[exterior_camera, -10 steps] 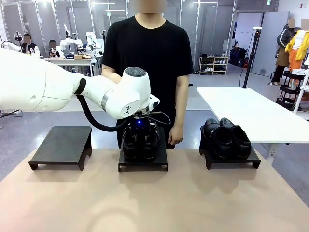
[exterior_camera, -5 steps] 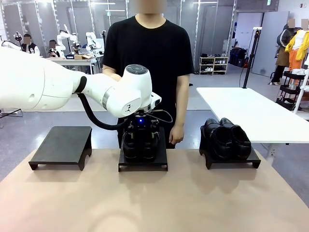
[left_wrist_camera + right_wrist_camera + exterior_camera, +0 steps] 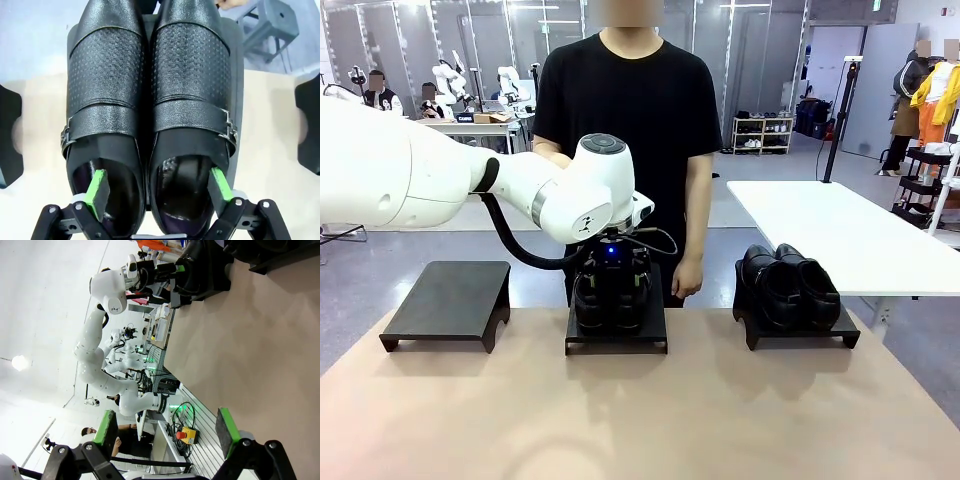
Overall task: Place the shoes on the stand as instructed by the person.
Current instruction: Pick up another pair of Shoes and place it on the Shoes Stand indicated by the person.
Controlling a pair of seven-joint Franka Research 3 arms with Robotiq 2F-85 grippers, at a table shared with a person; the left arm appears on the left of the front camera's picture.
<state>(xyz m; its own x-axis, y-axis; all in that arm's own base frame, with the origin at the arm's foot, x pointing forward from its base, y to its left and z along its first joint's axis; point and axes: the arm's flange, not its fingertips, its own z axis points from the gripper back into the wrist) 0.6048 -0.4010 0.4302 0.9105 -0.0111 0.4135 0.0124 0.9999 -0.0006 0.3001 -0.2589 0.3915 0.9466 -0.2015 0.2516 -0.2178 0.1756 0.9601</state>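
One pair of glossy black shoes (image 3: 611,297) stands side by side on the middle stand (image 3: 617,338), toes toward the person (image 3: 630,120). My left gripper (image 3: 611,268) hangs directly over their heels. In the left wrist view the left gripper (image 3: 159,184) is open: one green pad (image 3: 97,191) sits inside the left shoe's (image 3: 102,115) opening, and the other pad (image 3: 220,183) is at the outer rim of the right shoe (image 3: 192,115). A second pair of shoes (image 3: 790,283) rests on the right stand (image 3: 800,330). My right gripper (image 3: 165,427) is open and holds nothing.
The left stand (image 3: 450,298) is a bare dark platform. The person stands just behind the middle stand with one hand (image 3: 685,280) hanging near its far right corner. The near half of the tan table (image 3: 640,420) is free. A white table (image 3: 840,230) stands at the right.
My left gripper's jaws have spread open, letting go of the pair on the middle stand. The arm itself has barely shifted. The right gripper is unchanged.
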